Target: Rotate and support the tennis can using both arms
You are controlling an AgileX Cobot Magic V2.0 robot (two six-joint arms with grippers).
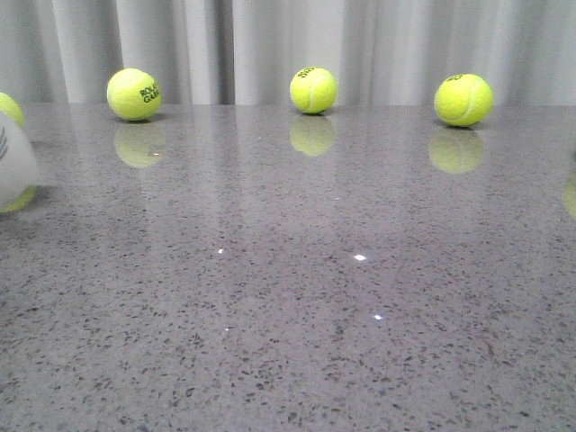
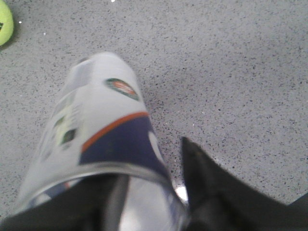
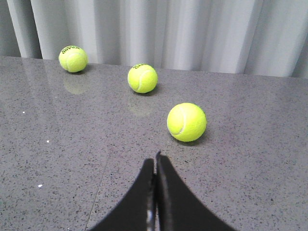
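The tennis can [image 2: 106,130] fills the left wrist view, with a white and navy label, an orange stripe, a round emblem and a silver rim. My left gripper [image 2: 144,180] holds it near the rim. One black finger [image 2: 204,185] presses its side. The other shows dimly through the clear plastic. The can's far end rests on or just above the table. A white rounded part of the can [image 1: 11,166] shows at the left edge of the front view. My right gripper [image 3: 155,161] is shut and empty, well above the table. Neither arm shows in the front view.
Three yellow-green tennis balls [image 1: 133,94] [image 1: 313,90] [image 1: 463,99] lie in a row at the back of the grey speckled table [image 1: 297,297], before a grey curtain. Another ball [image 1: 9,108] sits behind the can. The nearest ball [image 3: 186,121] lies beyond my right fingertips.
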